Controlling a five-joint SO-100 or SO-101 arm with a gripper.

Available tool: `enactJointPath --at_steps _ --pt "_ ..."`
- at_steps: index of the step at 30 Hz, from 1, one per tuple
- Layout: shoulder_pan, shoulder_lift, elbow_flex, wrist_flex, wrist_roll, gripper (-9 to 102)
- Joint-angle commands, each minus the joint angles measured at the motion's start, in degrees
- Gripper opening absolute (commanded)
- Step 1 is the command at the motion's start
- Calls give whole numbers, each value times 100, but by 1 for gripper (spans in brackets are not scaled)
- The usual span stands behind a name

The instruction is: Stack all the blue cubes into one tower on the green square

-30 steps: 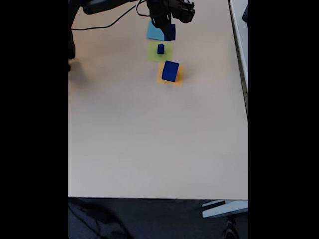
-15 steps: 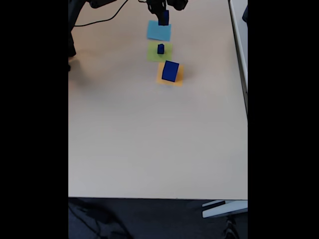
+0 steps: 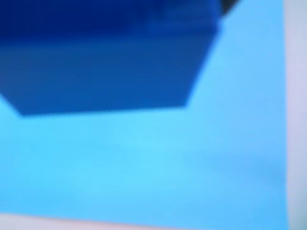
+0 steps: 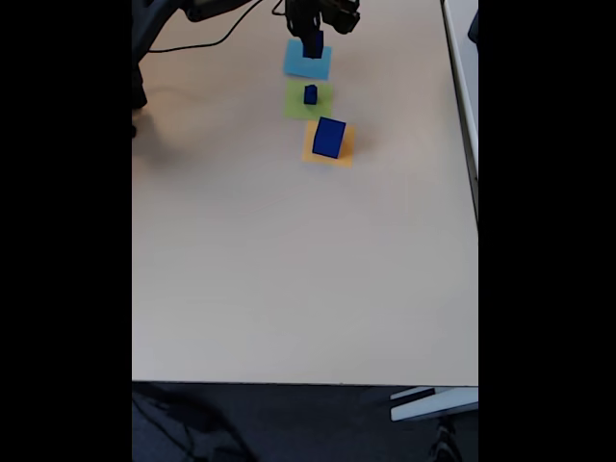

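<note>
while the arm reaches in from the top of the fixed view, its gripper hangs at the upper centre of the frame with a dark blue cube, the medium cube, between its fingers, directly over the light-blue paper square. in the wrist view that cube fills the upper left, blurred and close to the lens, with the light-blue paper spread beneath it and a strip of pale table along the right edge. the pincer appears clamped on this cube, though the fingers themselves are too dark and small to make out; whether the cube rests on the paper or hangs just clear of it cannot be told.

below it in the fixed view, the small cube sits near the middle of the green square, and lower again the large cube stands on the orange square. the three coloured papers run in a line down the upper centre of the table, each edge to edge with the next.

no tower stands yet. since the smallest block occupies the target, it will likely have to be parked elsewhere so the largest can go down first.
</note>
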Motion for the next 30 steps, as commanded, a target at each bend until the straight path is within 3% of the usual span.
enactJointPath --at_steps 1,30 --pt "-88 9 -483 -114 237 0" --pt "-141 -817 -1081 0 659 3"
